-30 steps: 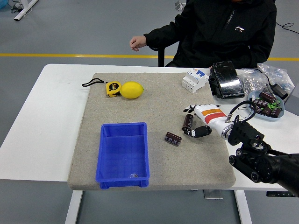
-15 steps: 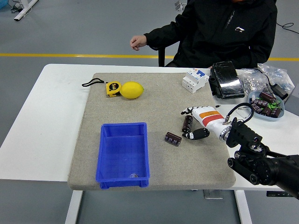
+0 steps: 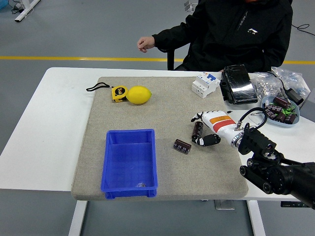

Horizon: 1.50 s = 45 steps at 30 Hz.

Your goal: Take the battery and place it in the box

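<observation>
The right hand (image 3: 210,129) has moved in closer to the battery (image 3: 198,130). Its fingers (image 3: 199,117) curl around it (not lifted yet), box (image 3: 129,162) waiting.

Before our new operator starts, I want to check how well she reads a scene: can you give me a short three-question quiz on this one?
1. True or false: the blue box already holds a battery.
2. Which hand is at the upright battery? A) right hand B) left hand C) the person's hand
3. Fill in: the lemon lies beside the yellow ____.

Key: 1 false, since only a small unclear bit lies at its near wall, and the second battery lies on the mat; 2 A; 3 tape measure.
</observation>
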{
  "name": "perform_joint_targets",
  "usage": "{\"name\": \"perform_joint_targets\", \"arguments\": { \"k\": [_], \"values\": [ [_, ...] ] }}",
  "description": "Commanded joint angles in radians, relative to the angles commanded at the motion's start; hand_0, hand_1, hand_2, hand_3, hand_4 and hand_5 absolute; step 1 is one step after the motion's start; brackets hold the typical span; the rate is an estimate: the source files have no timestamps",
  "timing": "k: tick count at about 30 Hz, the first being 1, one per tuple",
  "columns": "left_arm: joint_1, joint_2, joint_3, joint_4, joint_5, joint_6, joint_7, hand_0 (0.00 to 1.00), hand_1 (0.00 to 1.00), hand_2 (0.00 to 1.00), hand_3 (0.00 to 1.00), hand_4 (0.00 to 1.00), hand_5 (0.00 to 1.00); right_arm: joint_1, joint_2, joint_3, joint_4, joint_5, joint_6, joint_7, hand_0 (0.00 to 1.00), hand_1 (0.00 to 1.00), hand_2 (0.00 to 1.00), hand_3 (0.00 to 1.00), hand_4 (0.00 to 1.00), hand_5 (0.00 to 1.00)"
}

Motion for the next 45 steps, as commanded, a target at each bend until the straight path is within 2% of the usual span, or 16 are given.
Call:
{"name": "perform_joint_targets", "arguments": {
  "k": [3, 4, 9, 10, 15, 16, 32, 45],
  "values": [
    [-0.001, 0.0, 0.002, 0.0, -0.002, 0.0, 0.0, 0.772, 0.759, 0.754, 0.604, 0.659, 0.586, 0.001, 0.002, -0.004, -0.003, 0.002, -0.003, 0.005, 0.53, 0.645, 0.708, 0.688, 0.866, 0.309],
    [-0.002, 0.0, 0.003, 0.0, -0.004, 0.0, 0.0, 0.772, 0.759, 0.754, 0.604, 0.658, 0.586, 0.0, 0.002, -0.005, -0.005, 0.001, -0.004, 0.005, 0.487, 0.624, 0.69, 0.63, 0.833, 0.302],
    [-0.003, 0.0, 0.002, -0.001, -0.002, -0.001, 0.0, 0.772, 0.759, 0.754, 0.604, 0.658, 0.586, -0.002, 0.001, -0.007, -0.006, -0.001, -0.015, 0.009, 0.487, 0.624, 0.69, 0.63, 0.833, 0.302],
    [-0.003, 0.0, 0.002, -0.001, -0.002, -0.001, 0.0, 0.772, 0.759, 0.754, 0.604, 0.659, 0.587, -0.002, 0.001, -0.008, -0.006, -0.001, -0.017, 0.01, 0.432, 0.561, 0.634, 0.592, 0.79, 0.282],
    [-0.002, 0.0, 0.002, -0.001, -0.001, -0.002, 0.001, 0.772, 0.759, 0.754, 0.604, 0.659, 0.587, -0.003, 0.0, -0.009, -0.006, 0.004, -0.017, 0.01, 0.432, 0.561, 0.634, 0.592, 0.79, 0.282],
    [-0.002, 0.0, 0.002, -0.001, -0.001, -0.002, 0.001, 0.772, 0.759, 0.754, 0.604, 0.658, 0.585, -0.004, -0.001, -0.009, -0.006, 0.006, -0.016, 0.01, 0.378, 0.519, 0.591, 0.574, 0.755, 0.26],
    [0.001, 0.002, 0.002, -0.001, -0.001, -0.004, 0.002, 0.771, 0.758, 0.753, 0.604, 0.66, 0.589, -0.006, -0.007, -0.002, 0.006, 0.01, -0.023, 0.015, 0.331, 0.484, 0.579, 0.563, 0.718, 0.249],
    [0.015, 0.005, -0.026, 0.0, 0.032, -0.008, 0.008, 0.77, 0.756, 0.751, 0.603, 0.657, 0.586, 0.006, -0.022, 0.031, 0.062, -0.019, -0.03, 0.016, 0.319, 0.466, 0.574, 0.56, 0.682, 0.224]
  ]
}}
